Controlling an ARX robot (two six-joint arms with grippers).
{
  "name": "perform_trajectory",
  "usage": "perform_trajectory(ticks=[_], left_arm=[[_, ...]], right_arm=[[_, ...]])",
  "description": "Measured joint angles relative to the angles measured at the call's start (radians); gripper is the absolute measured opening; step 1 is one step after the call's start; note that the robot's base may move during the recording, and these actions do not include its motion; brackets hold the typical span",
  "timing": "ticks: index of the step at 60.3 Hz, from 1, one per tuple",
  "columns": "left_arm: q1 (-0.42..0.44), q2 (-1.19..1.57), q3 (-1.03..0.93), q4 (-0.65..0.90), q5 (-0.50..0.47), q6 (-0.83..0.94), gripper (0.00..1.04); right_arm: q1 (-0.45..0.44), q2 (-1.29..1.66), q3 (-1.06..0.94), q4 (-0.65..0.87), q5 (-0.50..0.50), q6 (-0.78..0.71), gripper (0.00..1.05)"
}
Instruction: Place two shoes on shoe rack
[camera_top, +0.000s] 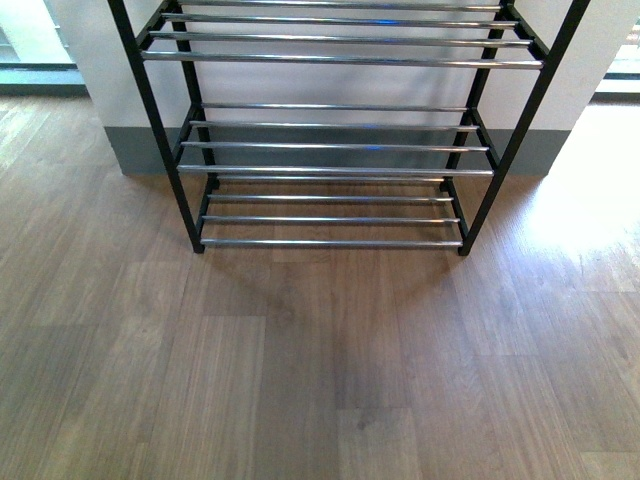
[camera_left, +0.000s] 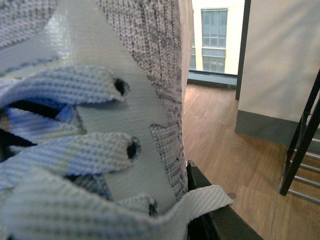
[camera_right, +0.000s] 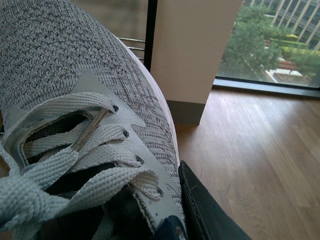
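Left gripper (camera_left: 196, 200): dark finger (camera_left: 222, 222) flat against grey sneaker (camera_left: 140, 50), clamped on it. Right gripper (camera_right: 192, 200): same hold on second sneaker (camera_right: 60, 60)

From the body camera we look forward and down at the floor (camera_top: 300, 380) and the nearby shoe rack (camera_top: 335, 145). Our 2 wrist cameras sit tight against a sneaker (camera_left: 150, 60) and a second sneaker (camera_right: 60, 65); both share the rack with it, the right probably only some bars.

Before me: wood-plank floor (camera_top: 300, 380); white wall (camera_top: 85, 60) with grey skirting (camera_top: 145, 152). From my right wrist: window (camera_right: 272, 75), green trees (camera_right: 250, 45) beyond.
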Motion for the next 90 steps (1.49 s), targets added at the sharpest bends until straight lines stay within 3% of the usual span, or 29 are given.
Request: perform_trajectory(ticks=[90], left_arm=[[-0.002,-0.003,-0.005,0.001,0.002,0.004,0.05]], right_arm=[[-0.002,-0.001,0.000,0.000,0.006,0.000,0.01]])
